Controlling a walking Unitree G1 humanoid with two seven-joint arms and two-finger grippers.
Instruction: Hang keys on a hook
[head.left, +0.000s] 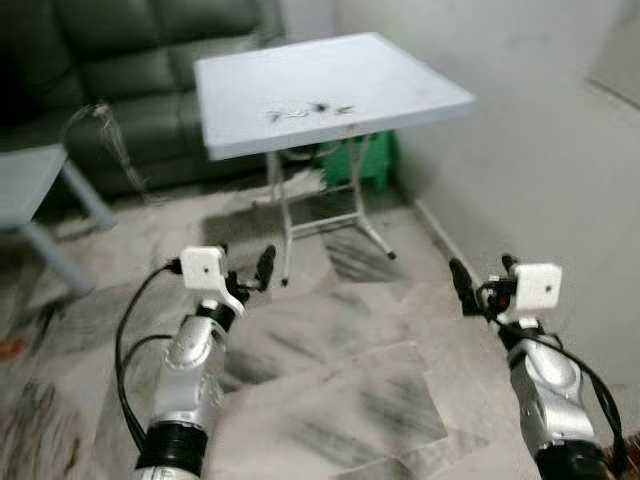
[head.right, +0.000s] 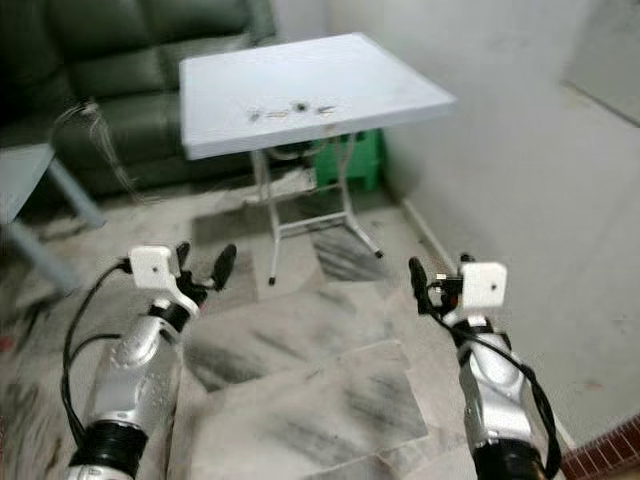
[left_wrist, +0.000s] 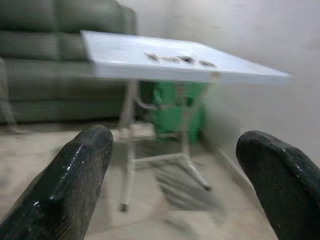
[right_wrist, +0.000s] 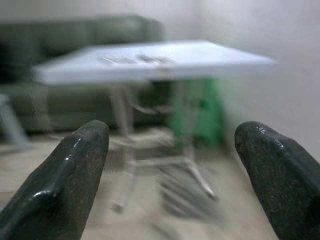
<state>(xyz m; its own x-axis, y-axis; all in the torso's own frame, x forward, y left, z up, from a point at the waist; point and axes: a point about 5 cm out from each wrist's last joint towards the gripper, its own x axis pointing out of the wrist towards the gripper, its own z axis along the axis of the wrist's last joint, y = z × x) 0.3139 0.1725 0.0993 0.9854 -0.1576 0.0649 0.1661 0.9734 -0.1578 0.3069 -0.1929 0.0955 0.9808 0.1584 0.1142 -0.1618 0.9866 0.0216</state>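
1. Keys (head.left: 310, 109) lie on the white folding table (head.left: 400, 75), near its front edge, spread in a short row of small dark pieces; you can't make out single keys at this range.
2. Behind the table you have a dark green sofa (head.left: 130, 90) along the far wall, and a white wall (head.left: 540, 150) runs down your right side.
3. Your floor (head.left: 330, 380) is pale marbled tile with grey streaks, and the table stands on it on thin white legs.
4. A second pale table (head.left: 25, 185) pokes in at your far left, well apart from the first.
5. A green plastic stool or crate (head.left: 365, 160) sits under the folding table, against the right wall.
6. Your left gripper (head.left: 250, 272) is raised in front of you over the floor, well short of the table; its two black fingers (left_wrist: 70, 185) stand wide apart with nothing between them.
7. Your right gripper (head.left: 478, 282) is held at about the same height on the right, near the wall, also well short of the table; its fingers (right_wrist: 280, 175) are spread and hold nothing.
8. Both wrist views look across the floor towards the table and are blurred.
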